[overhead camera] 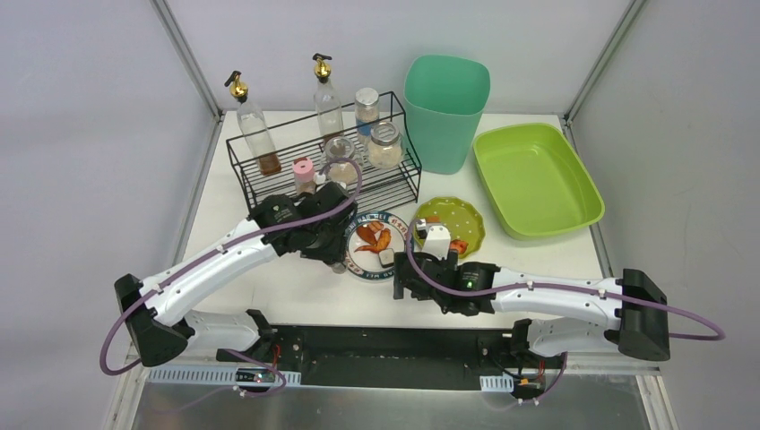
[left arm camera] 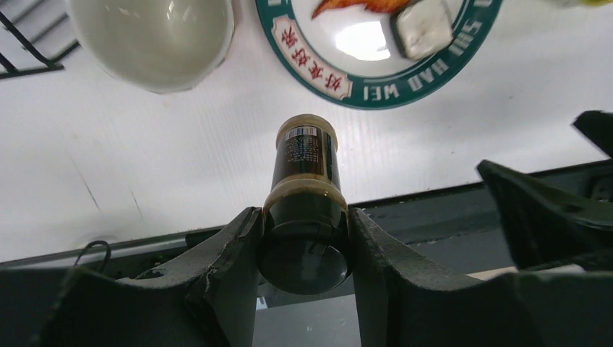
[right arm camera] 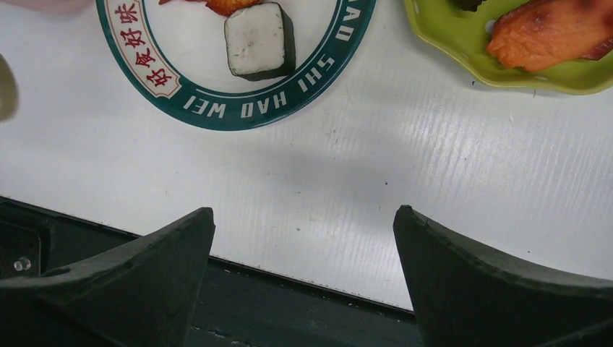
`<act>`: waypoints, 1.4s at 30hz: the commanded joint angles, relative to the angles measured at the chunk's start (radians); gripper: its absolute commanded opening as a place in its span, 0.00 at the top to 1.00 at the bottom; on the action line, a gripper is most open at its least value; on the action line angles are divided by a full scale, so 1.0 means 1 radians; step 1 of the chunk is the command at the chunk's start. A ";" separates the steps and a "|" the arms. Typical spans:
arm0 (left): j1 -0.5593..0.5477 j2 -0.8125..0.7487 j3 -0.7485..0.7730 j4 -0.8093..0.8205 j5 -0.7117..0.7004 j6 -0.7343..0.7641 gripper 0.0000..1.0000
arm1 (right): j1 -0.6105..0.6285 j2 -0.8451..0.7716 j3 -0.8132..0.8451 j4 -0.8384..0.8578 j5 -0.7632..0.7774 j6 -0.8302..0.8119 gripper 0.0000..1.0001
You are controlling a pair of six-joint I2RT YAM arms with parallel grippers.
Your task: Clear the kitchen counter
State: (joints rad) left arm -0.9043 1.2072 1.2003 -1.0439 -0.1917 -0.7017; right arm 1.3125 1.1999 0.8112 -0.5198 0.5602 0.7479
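Left gripper (left arm camera: 303,217) pinches a dark bottle (left arm camera: 303,155), its long axis in line with the fingers and its far end toward the plate (left arm camera: 376,90), over the kitchen counter (overhead camera: 296,287), which runs lengthwise left to right; right gripper (right arm camera: 303,211) stands spread, empty.

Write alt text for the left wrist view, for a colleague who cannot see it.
The left gripper is shut on a small dark jar with cream bands, seen against the white counter. Beyond it lie a mug, white inside, and the green rim of a printed plate holding a white cube.
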 commanded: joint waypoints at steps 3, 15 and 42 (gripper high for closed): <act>0.032 0.049 0.226 -0.146 -0.116 0.107 1.00 | 0.007 0.005 -0.010 0.018 -0.007 0.019 0.01; 0.384 0.110 0.471 -0.194 0.007 0.286 1.00 | 0.011 -0.010 -0.023 0.015 -0.017 0.025 0.01; 0.775 0.321 0.534 -0.154 0.115 0.341 0.97 | 0.029 -0.077 -0.126 0.100 -0.067 0.029 0.01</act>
State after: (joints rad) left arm -0.1364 1.5146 1.7168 -1.2079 -0.0998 -0.3767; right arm 1.3350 1.1530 0.7033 -0.4465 0.4950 0.7567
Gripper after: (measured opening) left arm 0.440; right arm 0.990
